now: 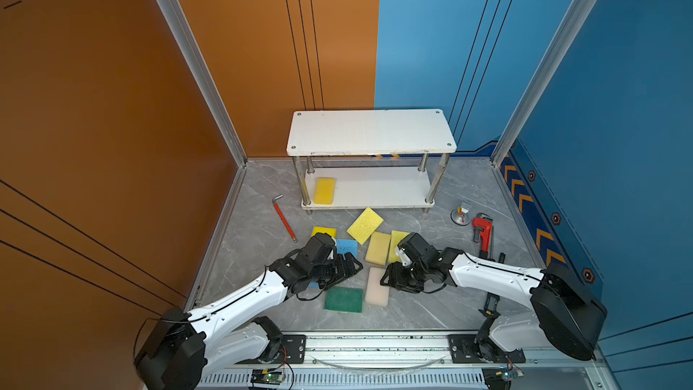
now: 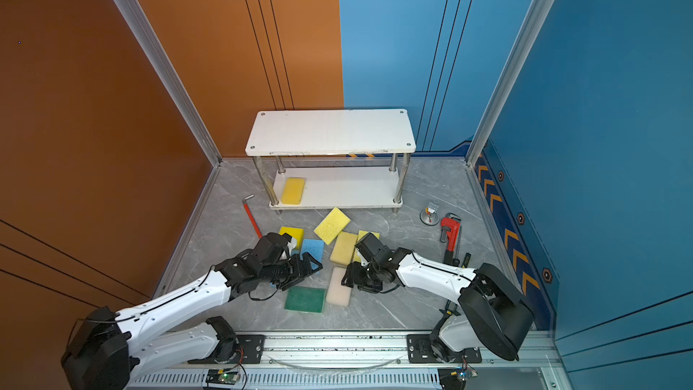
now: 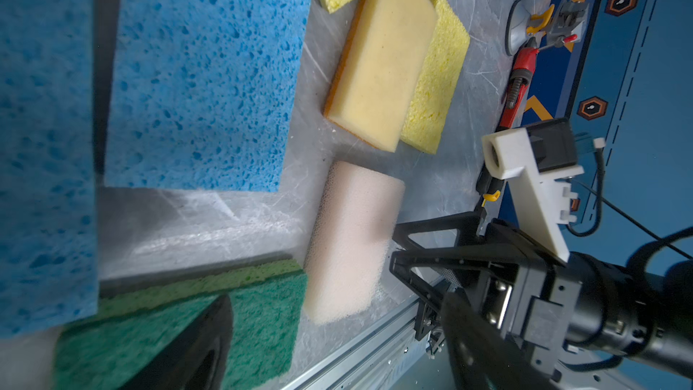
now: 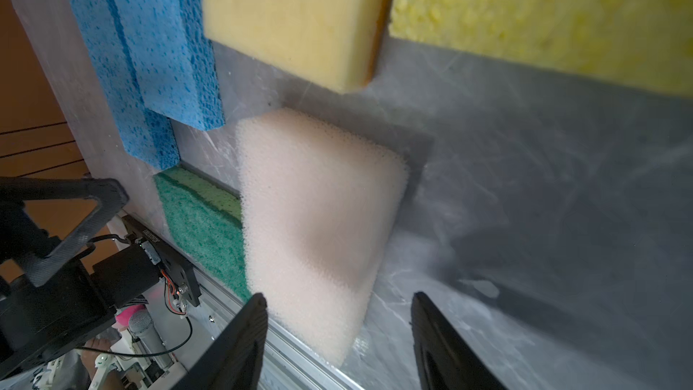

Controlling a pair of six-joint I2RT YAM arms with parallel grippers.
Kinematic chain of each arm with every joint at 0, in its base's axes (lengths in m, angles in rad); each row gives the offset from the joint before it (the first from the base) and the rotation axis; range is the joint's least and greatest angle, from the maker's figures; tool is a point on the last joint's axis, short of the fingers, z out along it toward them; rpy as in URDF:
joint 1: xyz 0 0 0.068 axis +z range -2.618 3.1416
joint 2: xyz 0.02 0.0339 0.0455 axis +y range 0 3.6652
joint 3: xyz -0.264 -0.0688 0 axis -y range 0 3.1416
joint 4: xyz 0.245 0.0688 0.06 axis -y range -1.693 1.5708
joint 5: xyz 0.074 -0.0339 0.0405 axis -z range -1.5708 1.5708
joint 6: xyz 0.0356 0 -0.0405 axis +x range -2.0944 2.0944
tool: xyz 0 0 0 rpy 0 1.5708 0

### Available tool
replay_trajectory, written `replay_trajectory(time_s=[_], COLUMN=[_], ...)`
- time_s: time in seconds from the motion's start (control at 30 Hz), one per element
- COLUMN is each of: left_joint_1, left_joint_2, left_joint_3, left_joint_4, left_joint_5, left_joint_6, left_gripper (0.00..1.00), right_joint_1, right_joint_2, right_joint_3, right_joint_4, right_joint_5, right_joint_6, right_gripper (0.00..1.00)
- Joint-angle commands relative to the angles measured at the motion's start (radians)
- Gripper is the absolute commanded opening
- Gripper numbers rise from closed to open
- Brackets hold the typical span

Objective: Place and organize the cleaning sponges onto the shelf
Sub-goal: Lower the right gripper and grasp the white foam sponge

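Note:
The shelf (image 1: 371, 131) stands at the back with one bright yellow sponge (image 1: 324, 191) on its lower board. Other cleaning sponges lie on the floor in front: pale yellow (image 1: 365, 225), tan (image 1: 378, 248), blue (image 1: 347, 247), dark green (image 1: 344, 299) and cream-pink (image 1: 377, 288). My left gripper (image 1: 350, 266) hangs open over the blue and green sponges (image 3: 262, 305), holding nothing. My right gripper (image 4: 337, 332) is open low over the cream-pink sponge (image 4: 318, 219). The sponge's near end lies between the fingers, with a gap at one finger (image 4: 442, 343).
A red-handled hex key (image 1: 284, 219) lies left of the shelf. A red pipe wrench (image 1: 483, 232), a suction-cup tool (image 1: 462, 213) and a dark tool (image 1: 491, 302) lie by the right wall. Walls enclose the floor, and a metal rail (image 1: 375, 347) runs along the front.

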Motion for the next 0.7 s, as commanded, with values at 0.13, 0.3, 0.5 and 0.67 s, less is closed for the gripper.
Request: replay_trajectory(time_s=[0.13,0.3,0.5,0.67], left_joint_1=[0.094,0.135,0.155,0.16], left_joint_2=[-0.138,-0.216,-0.256,-0.26], left_joint_3=[-0.03,-0.056,-0.079,-0.077], left_joint_4=[-0.159,-0.204,-0.215,-0.215], left_joint_5=[0.053,0.064,0.071,0.063], left_joint_6=[0.051,0.046,0.031,0.032], left_gripper=[0.88,0.88,0.87,0.88], right_joint_1=[0.026,0.032,0.032,0.03], right_joint_2=[0.081,0.11,0.089,0.033], right_joint_3=[0.037,0.052,0.059,0.047], right_joint_4=[0.027,0.033,0.028,0.016], right_joint_5=[0.039,0.041,0.058,0.073], right_joint_6=[0.019,0.015,0.004,-0.003], right_gripper=[0.54,0.39,0.27,0.21])
